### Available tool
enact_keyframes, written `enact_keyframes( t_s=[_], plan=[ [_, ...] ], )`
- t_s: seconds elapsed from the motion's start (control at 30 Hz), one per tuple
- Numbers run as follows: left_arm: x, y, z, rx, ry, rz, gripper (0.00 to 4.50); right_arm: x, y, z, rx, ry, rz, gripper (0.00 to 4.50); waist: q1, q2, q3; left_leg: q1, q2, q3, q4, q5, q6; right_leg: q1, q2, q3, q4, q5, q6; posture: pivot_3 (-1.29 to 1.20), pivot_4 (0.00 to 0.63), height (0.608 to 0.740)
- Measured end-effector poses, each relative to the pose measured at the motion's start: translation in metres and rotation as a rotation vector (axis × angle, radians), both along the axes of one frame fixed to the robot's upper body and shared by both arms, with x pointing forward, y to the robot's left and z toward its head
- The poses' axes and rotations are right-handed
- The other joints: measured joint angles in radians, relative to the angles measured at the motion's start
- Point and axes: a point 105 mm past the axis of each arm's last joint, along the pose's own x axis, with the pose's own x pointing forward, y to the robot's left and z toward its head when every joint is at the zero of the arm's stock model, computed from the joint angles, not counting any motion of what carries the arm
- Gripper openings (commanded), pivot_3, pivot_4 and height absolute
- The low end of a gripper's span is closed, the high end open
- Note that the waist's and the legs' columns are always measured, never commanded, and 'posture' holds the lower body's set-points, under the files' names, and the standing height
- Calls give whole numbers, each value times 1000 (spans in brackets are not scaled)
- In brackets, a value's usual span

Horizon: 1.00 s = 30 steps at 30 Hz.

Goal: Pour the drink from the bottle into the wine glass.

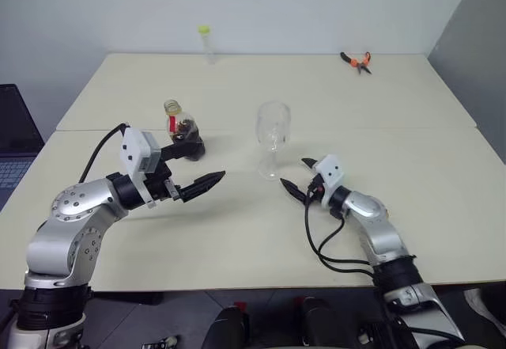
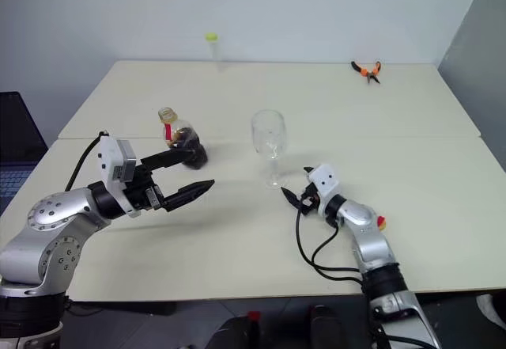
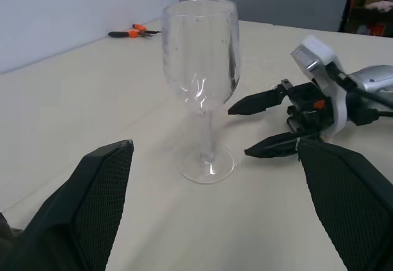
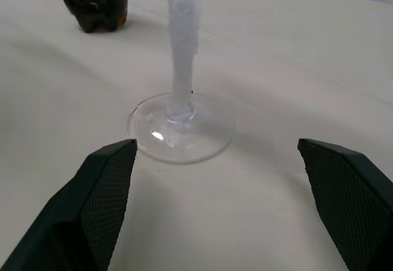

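**Bottle and glass stand free on the desk**

The bottle stands upright on the desk, left of centre, dark drink in its lower body, with a red label at the neck. Nothing grips it. The left gripper hovers just in front of the bottle, pointing toward the glass; its fingers are spread wide and empty — one of them reaches up beside the bottle.

The glass stands upright and empty near the desk's centre, right of the bottle and apart from it.

The right gripper sits low, just right of the glass's foot, aimed at the stem. Its fingers are wide apart and hold nothing; they are short of the foot, not touching it.

At the far edge stand a thin tube with a yellow-green cap and — toward the right — orange-handled pliers.
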Motion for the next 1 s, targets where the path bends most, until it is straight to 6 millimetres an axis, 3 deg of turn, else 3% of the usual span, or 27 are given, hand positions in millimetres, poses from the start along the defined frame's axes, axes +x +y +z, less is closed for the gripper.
enact_keyframes(
  t_s=[0.13, 0.47, 0.67, 0.83, 1.0],
  plan=[
    [-4, 2, -3, -15, 6, 16, 4500, -17, -20, 0, -47, 32, -27, 4473, 4, 0, 0, 0, 0, 0, 0, 0, 0, 0, 0, 0, 0, 0, 0, 0, 150, 740],
    [-3, 13, -15, -56, 12, 132, 4500, -58, -34, 47, -5, 10, 37, 4473, 12, 0, 0, 0, 0, 0, 0, 0, 0, 1, -1, 0, -1, 0, 0, 0, 150, 740],
    [-4, 48, -29, -83, -14, 393, 4500, -81, -26, 81, 46, -23, 141, 4473, 19, 0, 0, 0, 1, -2, 0, 0, 0, 2, -1, 0, -1, 0, 0, 0, 150, 740],
    [9, 96, -43, -78, -36, 719, 4500, -86, -15, 99, 40, -64, 198, 4473, 20, 0, 0, 0, 0, -2, 0, 0, 0, 2, -1, -1, -1, 0, 0, 0, 150, 740],
    [21, 97, -48, -46, -39, 782, 4500, -89, -7, 104, 44, -53, 244, 4473, 23, -1, 0, -1, -1, -2, 1, 0, 0, 2, -1, -2, -1, 0, 0, 0, 150, 740]
  ],
)
